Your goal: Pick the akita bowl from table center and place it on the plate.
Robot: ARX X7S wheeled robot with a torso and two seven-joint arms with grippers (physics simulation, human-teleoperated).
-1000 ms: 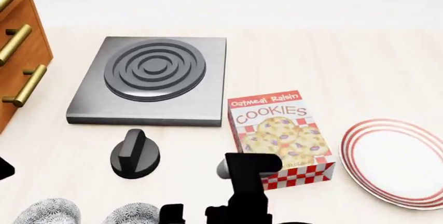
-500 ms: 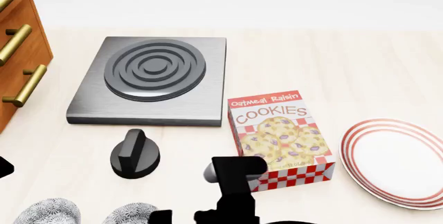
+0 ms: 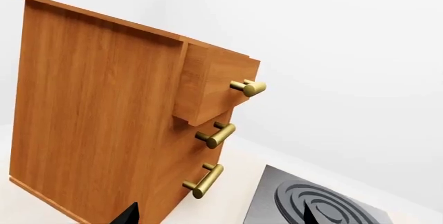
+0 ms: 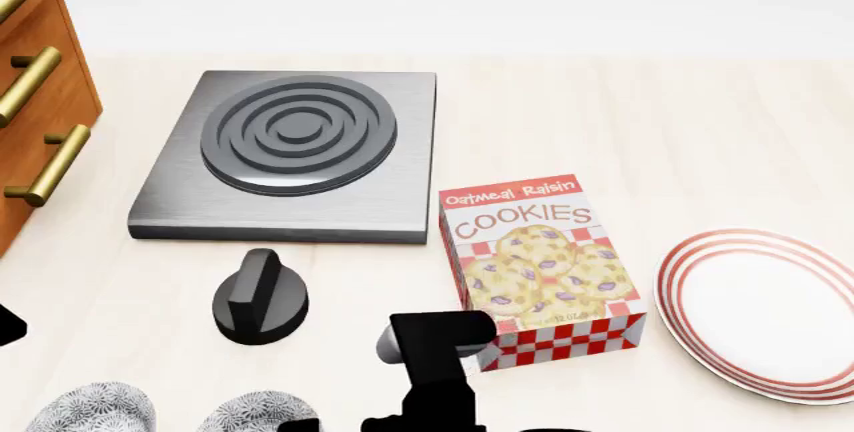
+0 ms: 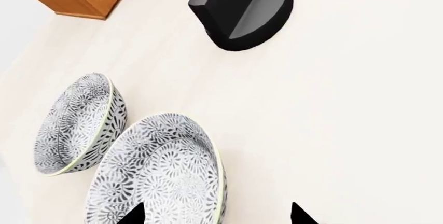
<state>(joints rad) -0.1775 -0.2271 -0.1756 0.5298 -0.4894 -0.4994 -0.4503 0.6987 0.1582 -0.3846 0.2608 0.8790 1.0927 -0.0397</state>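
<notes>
Akita bowl (image 5: 155, 175): near table's (image 4: 694, 132) front edge, beside its twin (image 5: 80, 123).
Right gripper (image 5: 216, 214): over the bowl, fingers apparently wide.
Left gripper (image 3: 218, 216): finger spread unclear.

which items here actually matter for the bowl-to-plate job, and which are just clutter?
Job items:
- akita bowl, under the right gripper; which of the pair is meant is unclear
- plate, empty, at table right

Clutter:
- second speckled bowl, beside the first
- cookie box
- black knob
- burner plate
- wooden drawer cabinet
</notes>
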